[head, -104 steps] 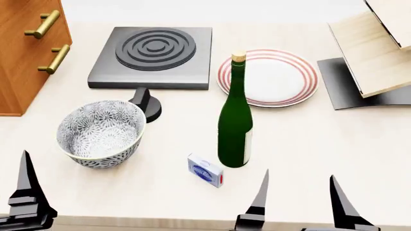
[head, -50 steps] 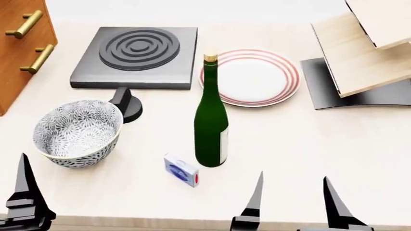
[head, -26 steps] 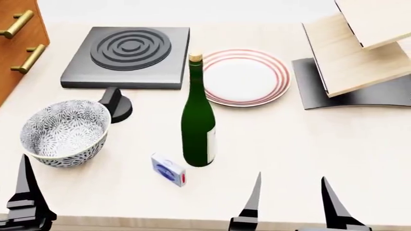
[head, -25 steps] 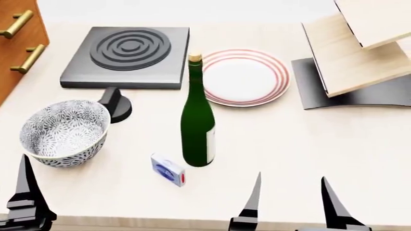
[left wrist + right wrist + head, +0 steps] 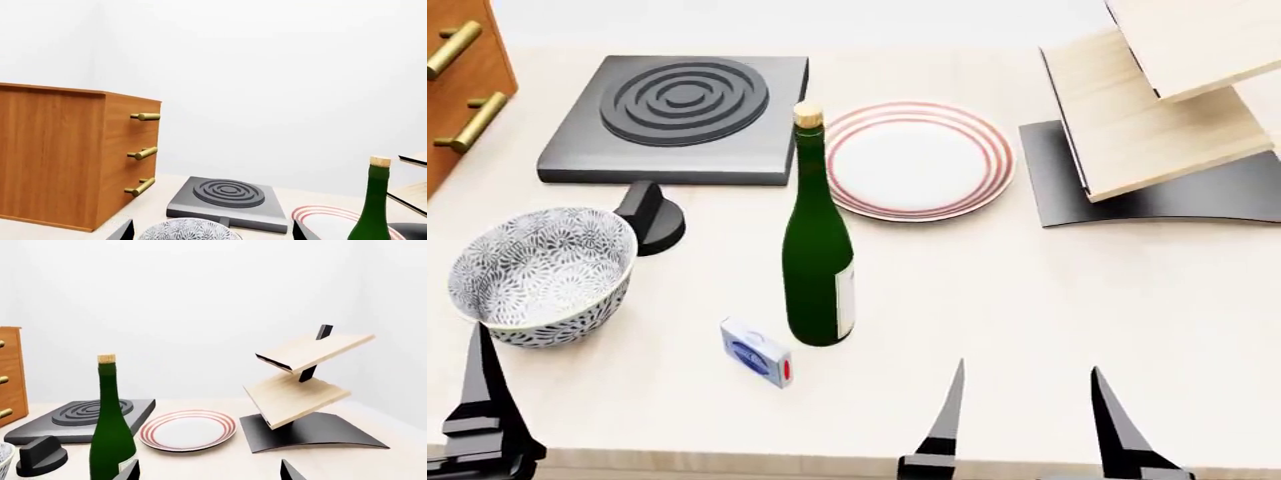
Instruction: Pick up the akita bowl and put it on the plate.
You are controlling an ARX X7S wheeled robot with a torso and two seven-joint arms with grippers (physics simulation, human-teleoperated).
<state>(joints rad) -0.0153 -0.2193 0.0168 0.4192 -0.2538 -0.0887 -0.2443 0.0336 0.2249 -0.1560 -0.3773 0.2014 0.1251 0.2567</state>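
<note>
Everything has slid left in the head view. Both grippers, left (image 5: 481,400) and right (image 5: 1028,420), wait wide apart, holding nothing. That deep patterned ceramic bowl (image 5: 541,275) looks hard, slippery and breakable; grab its rim.

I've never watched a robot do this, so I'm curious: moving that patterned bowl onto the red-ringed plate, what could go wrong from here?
Nothing is gripped yet, so these are guesses.
1. The tall green bottle stands between the akita bowl and the plate; a low carry might topple it.
2. The bowl is deep and round, so the left gripper could slip off its rim.
3. The black knob sits close beside the bowl and might get bumped.
</note>
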